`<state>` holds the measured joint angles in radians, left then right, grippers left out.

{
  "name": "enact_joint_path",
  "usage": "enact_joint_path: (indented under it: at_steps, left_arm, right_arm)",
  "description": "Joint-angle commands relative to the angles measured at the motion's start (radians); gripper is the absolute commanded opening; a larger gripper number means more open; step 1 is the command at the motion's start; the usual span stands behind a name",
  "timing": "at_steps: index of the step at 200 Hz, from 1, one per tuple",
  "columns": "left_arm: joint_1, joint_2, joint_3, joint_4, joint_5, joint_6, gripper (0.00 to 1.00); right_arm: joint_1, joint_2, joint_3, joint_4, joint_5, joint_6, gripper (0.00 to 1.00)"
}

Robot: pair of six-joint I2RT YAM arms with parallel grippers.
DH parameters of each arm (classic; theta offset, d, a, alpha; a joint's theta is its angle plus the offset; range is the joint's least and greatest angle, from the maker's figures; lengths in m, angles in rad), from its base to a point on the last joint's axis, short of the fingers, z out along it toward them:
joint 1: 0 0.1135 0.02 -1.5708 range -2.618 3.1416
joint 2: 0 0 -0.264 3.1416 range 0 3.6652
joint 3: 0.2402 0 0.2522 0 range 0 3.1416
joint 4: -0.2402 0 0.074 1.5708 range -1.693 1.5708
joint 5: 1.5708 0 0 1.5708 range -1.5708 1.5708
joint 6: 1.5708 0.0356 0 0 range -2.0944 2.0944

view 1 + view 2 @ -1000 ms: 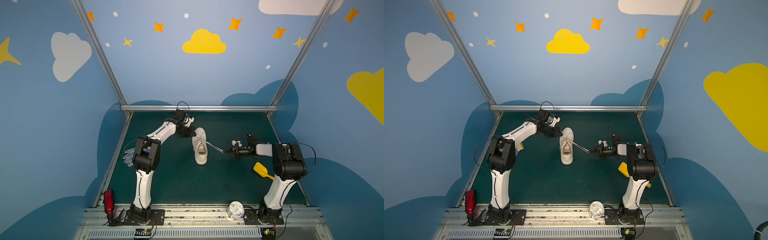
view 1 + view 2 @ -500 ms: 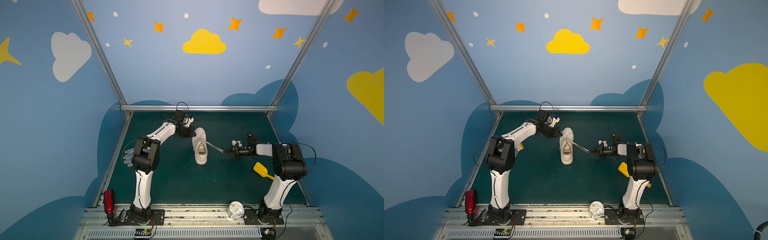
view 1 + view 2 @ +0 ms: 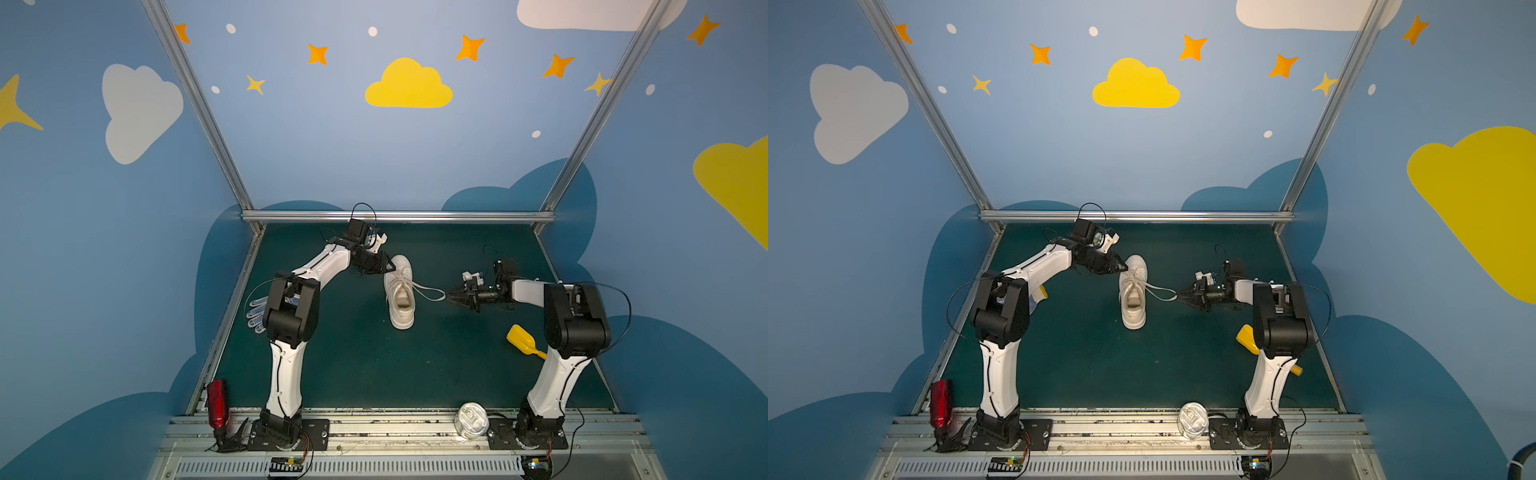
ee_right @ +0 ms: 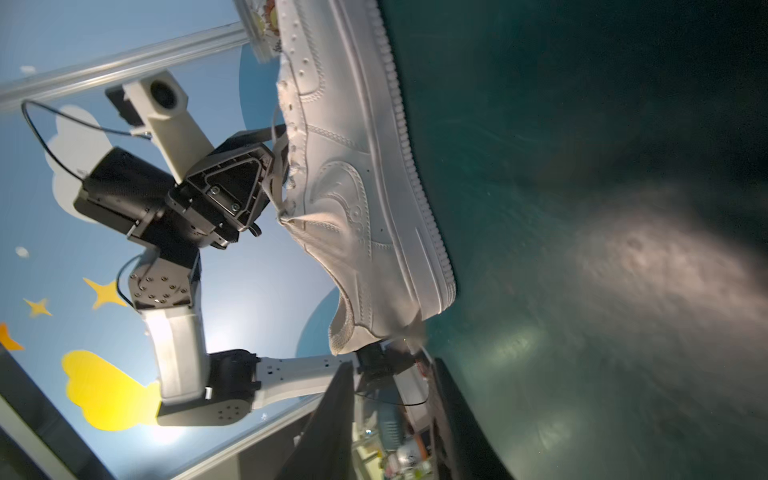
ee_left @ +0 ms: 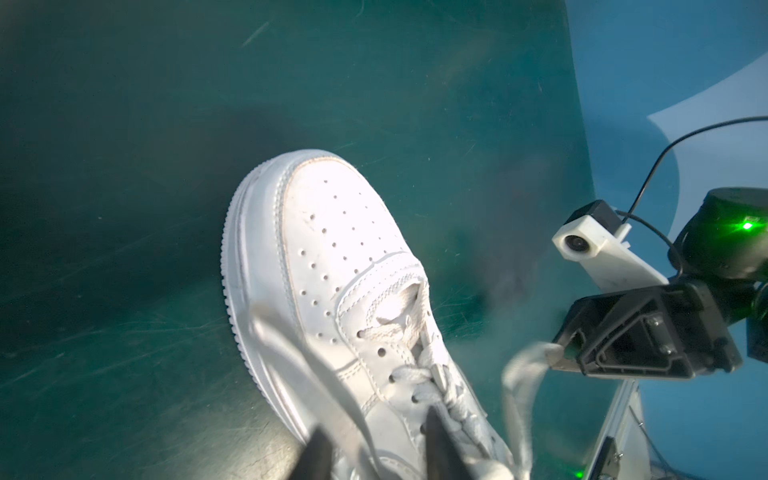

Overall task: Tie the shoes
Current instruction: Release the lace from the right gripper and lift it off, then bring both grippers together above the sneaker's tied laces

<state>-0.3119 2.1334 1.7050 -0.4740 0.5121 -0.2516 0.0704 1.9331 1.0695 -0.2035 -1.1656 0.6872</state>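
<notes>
— On the mat (image 3: 353, 374), mid-back, I've got the shoe (image 3: 401, 299) upright on its sole, toe to the back wall, heel toward the arm bases. It sits between both claws.
— Left claw (image 3: 390, 266)?
— Above the toe end, left of the lacing. In its wrist view I see the fingers (image 5: 316, 457) parted, with the left lace loop (image 5: 282, 353) crossing the gap, blurred. I read that as open, not pinching.
— Right claw (image 3: 451, 297)?
— Low, off the shoe's right side, tip aimed at it. Its fingers (image 4: 332, 424) are parted in its wrist view too. The right lace loop (image 3: 430, 291) lies out from the eyelets to just at that tip. Whether they touch, I can't tell.
— Knot?
— Laces cross at the tongue. Whether it's a knot, I can't tell.
— Clutter?
— Glove (image 3: 254, 316) behind the left arm, scoop (image 3: 521, 338) by the right arm. Both are well apart from the shoe.
</notes>
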Motion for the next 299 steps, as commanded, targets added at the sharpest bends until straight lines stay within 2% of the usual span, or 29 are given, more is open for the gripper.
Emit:
enact_joint_path:
  at_steps: [1, 22, 38, 48, 69, 82, 121, 145, 172, 193, 238, 299]
  left_arm:
    - [0.015, -0.042, -0.014, 0.023, 0.009, 0.007, 0.59]
    - [0.036, -0.091, -0.051, 0.068, -0.009, -0.006, 0.74]
    - [0.056, -0.123, -0.074, 0.088, -0.019, -0.006, 0.80]
    - [0.067, -0.143, -0.089, 0.095, -0.013, 0.005, 0.81]
    - [0.071, -0.193, -0.146, 0.130, 0.010, 0.092, 0.80]
    - [0.073, -0.211, -0.182, 0.150, 0.079, 0.143, 0.78]
    - [0.068, -0.197, -0.209, 0.122, 0.274, 0.225, 0.61]
    - [0.059, -0.211, -0.261, 0.153, 0.294, 0.319, 0.59]
    - [0.057, -0.159, -0.217, 0.081, 0.329, 0.386, 0.58]
    - [0.056, -0.107, -0.163, 0.015, 0.360, 0.426, 0.53]
    - [0.056, -0.071, -0.166, 0.028, 0.404, 0.470, 0.53]
    - [0.056, -0.006, -0.125, 0.038, 0.462, 0.482, 0.52]
  right_arm:
    - [-0.014, 0.005, 0.023, -0.117, 0.017, -0.067, 0.48]
    - [-0.041, -0.011, 0.022, -0.190, 0.068, -0.116, 0.52]
    - [-0.048, -0.024, 0.043, -0.271, 0.114, -0.174, 0.53]
    - [-0.046, -0.033, 0.064, -0.316, 0.142, -0.208, 0.52]
    - [-0.027, -0.054, 0.114, -0.383, 0.196, -0.273, 0.49]
    - [-0.001, -0.059, 0.161, -0.442, 0.247, -0.325, 0.48]
    - [0.151, -0.029, 0.368, -0.620, 0.453, -0.511, 0.45]
    - [0.221, -0.004, 0.465, -0.631, 0.512, -0.579, 0.44]
    - [0.275, 0.035, 0.572, -0.635, 0.533, -0.659, 0.43]
    - [0.296, 0.073, 0.641, -0.634, 0.525, -0.699, 0.43]
    - [0.320, 0.150, 0.746, -0.624, 0.430, -0.777, 0.43]
    - [0.338, 0.205, 0.802, -0.617, 0.385, -0.813, 0.43]
